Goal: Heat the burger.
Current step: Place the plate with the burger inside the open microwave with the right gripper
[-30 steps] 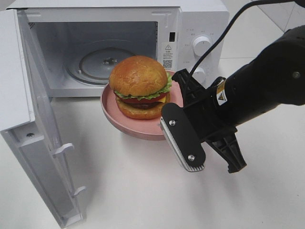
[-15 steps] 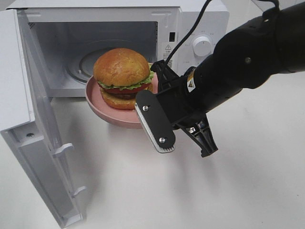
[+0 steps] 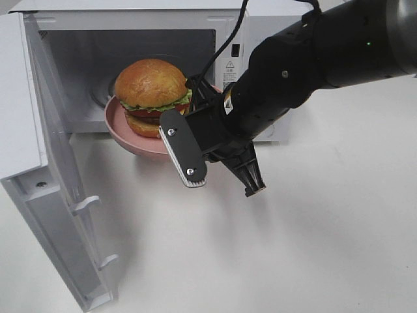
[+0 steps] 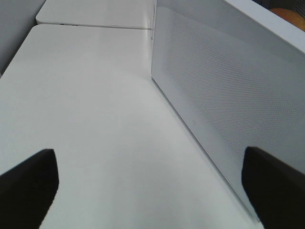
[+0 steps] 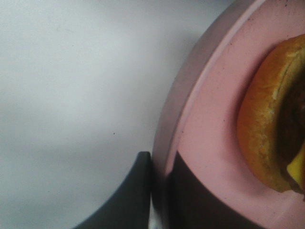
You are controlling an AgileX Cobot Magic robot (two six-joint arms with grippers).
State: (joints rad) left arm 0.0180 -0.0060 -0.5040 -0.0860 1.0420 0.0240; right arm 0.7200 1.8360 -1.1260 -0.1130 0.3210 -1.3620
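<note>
Exterior high view: the plate point(image 3: 130, 140) is held off the table point(image 3: 293, 248) at the mouth of the microwave point(image 3: 130, 42), with the burger point(image 3: 151, 85) carried upright on it, bun uppermost. The door point(image 3: 58, 215) is swung wide open.

In the right wrist view the right gripper point(image 5: 159, 181) is seen clamped on the plate's rim, with a dark finger pressed against each side of it. The burger sits just beyond the jaws, further in on the plate, and is not touched by them.

The left gripper point(image 4: 152, 186) is shown with its jaws far apart and nothing between them. Only bare table lies ahead of the jaws, with the door's outer face to one side.

Loading is judged to be the step in hand and only partly done — the plate is at the threshold and not yet set down inside.

For the next move, the plate would need to be carried deeper in, ahead of the jaws. It should be kept level so the tall burger is not tipped, and clearance under the top of the opening should be watched. Only once the plate is lowered onto the floor should the rim be released and the jaws drawn straight back. The door is then left to be shut — probably by the idle arm — before heating can be started.
</note>
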